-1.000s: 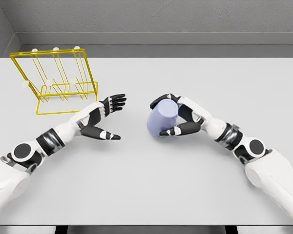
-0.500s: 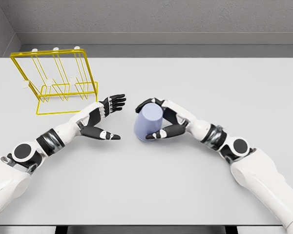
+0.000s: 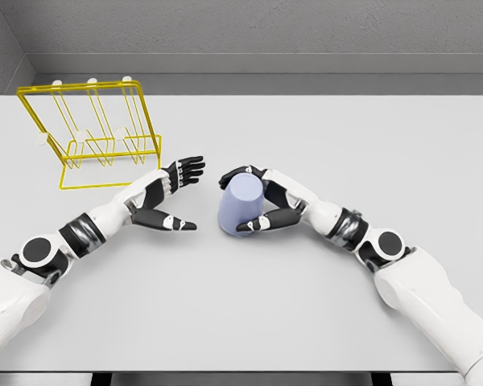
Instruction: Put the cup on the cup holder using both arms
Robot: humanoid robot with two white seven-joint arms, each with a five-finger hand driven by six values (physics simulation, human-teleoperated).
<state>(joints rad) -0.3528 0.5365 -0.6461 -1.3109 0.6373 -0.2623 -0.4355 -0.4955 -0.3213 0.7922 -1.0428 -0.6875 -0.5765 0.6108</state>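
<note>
Your inventory on the grey table (image 3: 322,129):
- Cup (image 3: 240,207), pale lavender, near the table's middle, gripped by your right hand (image 3: 267,203), fingers over its top and thumb low on its side.
- Left hand (image 3: 167,197), fingers spread, holding nothing, just beside the cup.
- Cup holder (image 3: 88,133), yellow wire, at far left, behind the left hand.

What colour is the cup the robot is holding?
The cup is pale lavender-blue, seen in the head view.

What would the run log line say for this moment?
right hand: shut on cup | left hand: open, beside cup | rack: holds no cup
</note>
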